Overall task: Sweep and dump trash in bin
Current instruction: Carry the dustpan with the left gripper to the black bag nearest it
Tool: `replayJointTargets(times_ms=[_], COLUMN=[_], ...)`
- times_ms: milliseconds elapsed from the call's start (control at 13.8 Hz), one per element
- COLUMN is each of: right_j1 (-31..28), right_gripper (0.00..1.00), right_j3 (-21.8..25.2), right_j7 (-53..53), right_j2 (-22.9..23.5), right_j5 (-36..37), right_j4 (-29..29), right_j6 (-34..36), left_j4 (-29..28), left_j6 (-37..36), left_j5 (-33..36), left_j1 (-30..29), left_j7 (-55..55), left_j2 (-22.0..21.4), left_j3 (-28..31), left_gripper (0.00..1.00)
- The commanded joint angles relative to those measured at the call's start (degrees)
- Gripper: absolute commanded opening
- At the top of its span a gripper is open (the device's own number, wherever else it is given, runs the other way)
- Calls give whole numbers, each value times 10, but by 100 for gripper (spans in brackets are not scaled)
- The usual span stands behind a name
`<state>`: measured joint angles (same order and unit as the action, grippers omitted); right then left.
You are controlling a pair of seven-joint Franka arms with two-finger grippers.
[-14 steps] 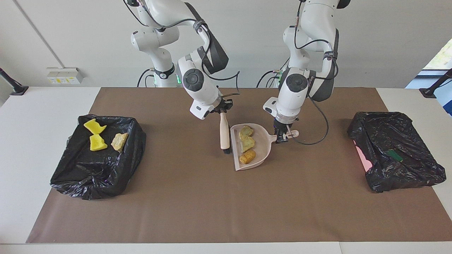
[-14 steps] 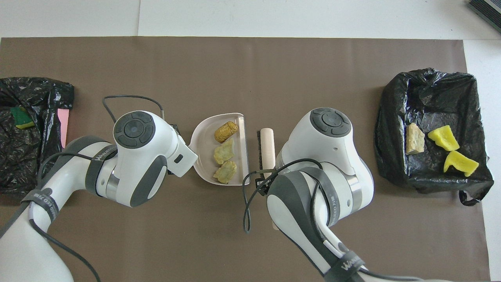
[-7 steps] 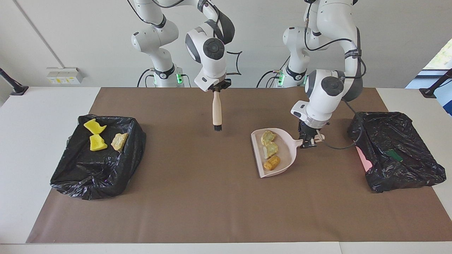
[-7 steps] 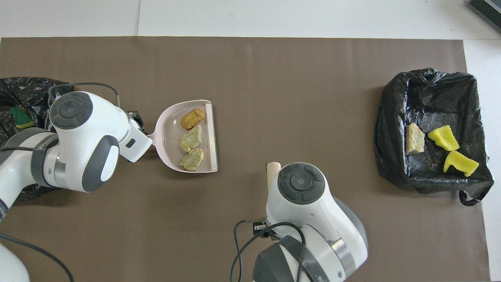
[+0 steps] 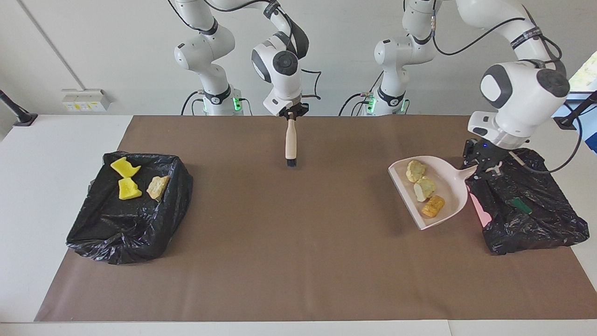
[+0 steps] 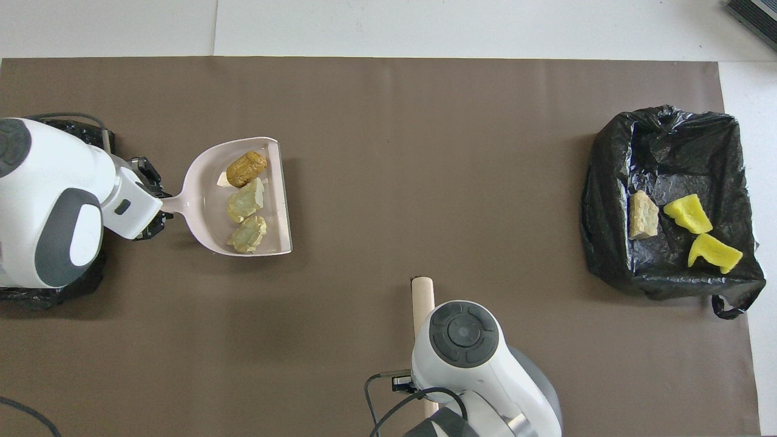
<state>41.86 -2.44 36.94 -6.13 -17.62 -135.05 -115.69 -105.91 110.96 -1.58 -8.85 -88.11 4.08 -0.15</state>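
Observation:
My left gripper (image 5: 485,170) (image 6: 152,206) is shut on the handle of the pale pink dustpan (image 5: 450,189) (image 6: 203,203). The pan hangs above the mat, its handle over the edge of the black-lined bin (image 5: 536,224) at the left arm's end. Three tan-brown trash chunks (image 5: 424,188) (image 6: 245,203) lie in the pan. My right gripper (image 5: 290,112) is shut on the beige brush (image 5: 291,140) (image 6: 422,297), which hangs bristles down over the mat close to the robots. In the overhead view the right arm hides this gripper.
A second black-lined bin (image 5: 126,224) (image 6: 607,182) at the right arm's end holds two yellow pieces (image 5: 126,179) (image 6: 698,233) and a tan chunk (image 5: 157,186) (image 6: 643,213). The left-end bin shows a green item (image 5: 520,205) and a pink patch (image 5: 480,210). A brown mat (image 5: 289,242) covers the table.
My left arm has lifted the loaded dustpan and carried it from the middle to the bin at its end. My right arm has drawn the brush back toward the robots.

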Motion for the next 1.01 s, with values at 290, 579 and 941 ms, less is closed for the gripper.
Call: replayJointTargets(times_ms=[290, 579, 941], right_j1=[33, 32, -55], right_gripper=[5, 100, 100], right_j3=[-1, -1, 2], right_j7=[18, 5, 6], right_j2=[16, 37, 78], right_j5=[-11, 14, 117], right_j4=[-29, 0, 116], right_j6=[-59, -67, -70], left_j4=[64, 69, 83], left_j6=[5, 77, 87], left_j5=[-52, 56, 234], left_j1=[-187, -210, -202], left_j7=[-111, -114, -109], left_j2=[10, 21, 35], left_j3=[-3, 9, 9], left_gripper=[0, 0, 0])
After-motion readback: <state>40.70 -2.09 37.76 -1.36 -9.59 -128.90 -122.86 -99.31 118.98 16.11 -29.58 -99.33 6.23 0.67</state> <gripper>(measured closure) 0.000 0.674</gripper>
